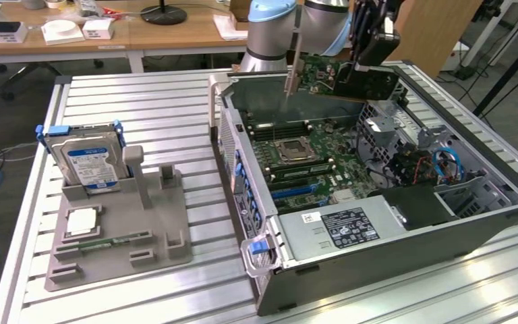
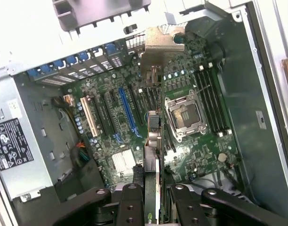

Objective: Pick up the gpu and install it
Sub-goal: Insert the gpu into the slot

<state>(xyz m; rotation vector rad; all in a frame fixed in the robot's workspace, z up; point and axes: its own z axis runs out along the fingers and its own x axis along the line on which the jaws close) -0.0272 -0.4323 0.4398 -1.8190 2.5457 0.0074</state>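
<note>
The gpu (image 1: 353,79), a dark flat card with a metal end bracket (image 1: 293,75), hangs above the back of the open computer case (image 1: 475,223). My gripper (image 1: 373,50) is shut on its upper edge. In the wrist view the gpu (image 2: 153,136) is edge-on like a blade between my two black fingers (image 2: 132,202), its bracket (image 2: 159,44) at the far end. It hovers over the motherboard (image 2: 111,108), beside the empty processor socket (image 2: 186,115) and apart from the long blue slot (image 2: 127,110).
A grey holder tray (image 1: 164,223) on the exterior view's left carries an upright hard drive (image 1: 88,162), a processor (image 1: 81,221) and a green memory stick (image 1: 106,241). Inside the case are the power supply (image 1: 349,226) and cables (image 1: 444,165). Desks stand behind.
</note>
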